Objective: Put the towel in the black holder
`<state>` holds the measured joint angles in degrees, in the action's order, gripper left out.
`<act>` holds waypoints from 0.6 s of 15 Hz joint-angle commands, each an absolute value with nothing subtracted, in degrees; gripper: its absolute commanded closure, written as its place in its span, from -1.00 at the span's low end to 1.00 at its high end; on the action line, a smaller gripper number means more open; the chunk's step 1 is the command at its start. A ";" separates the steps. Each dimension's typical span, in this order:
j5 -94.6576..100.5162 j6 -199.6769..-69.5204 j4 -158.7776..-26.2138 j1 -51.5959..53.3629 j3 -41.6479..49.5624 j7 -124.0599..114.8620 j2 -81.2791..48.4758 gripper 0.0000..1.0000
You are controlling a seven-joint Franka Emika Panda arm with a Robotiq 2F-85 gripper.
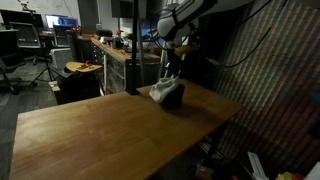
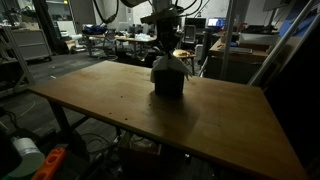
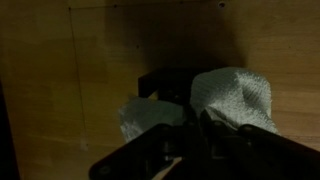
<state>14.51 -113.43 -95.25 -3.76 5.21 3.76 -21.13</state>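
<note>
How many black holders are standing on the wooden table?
1. The black holder stands on the wooden table, right below the pincer, with the towel at its top. I see no other one; the dark room may hide more.

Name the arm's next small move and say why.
Probably lower the pincer slightly, straight down, to press the towel in. The towel hangs draped over the top of the black holder; in the wrist view its pale folds bulge over the rim, and the pincer hangs directly above. The pincer grips the towel.
</note>
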 commanded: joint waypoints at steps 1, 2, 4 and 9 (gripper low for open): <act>12.59 -114.09 -94.85 -4.00 4.25 4.39 -22.26 0.94; 12.43 -114.27 -94.26 -4.03 4.15 4.36 -23.05 0.94; 11.97 -114.65 -92.82 -4.24 4.10 4.36 -24.78 0.94; 10.59 -114.40 -88.55 -5.55 4.82 4.21 -29.82 0.94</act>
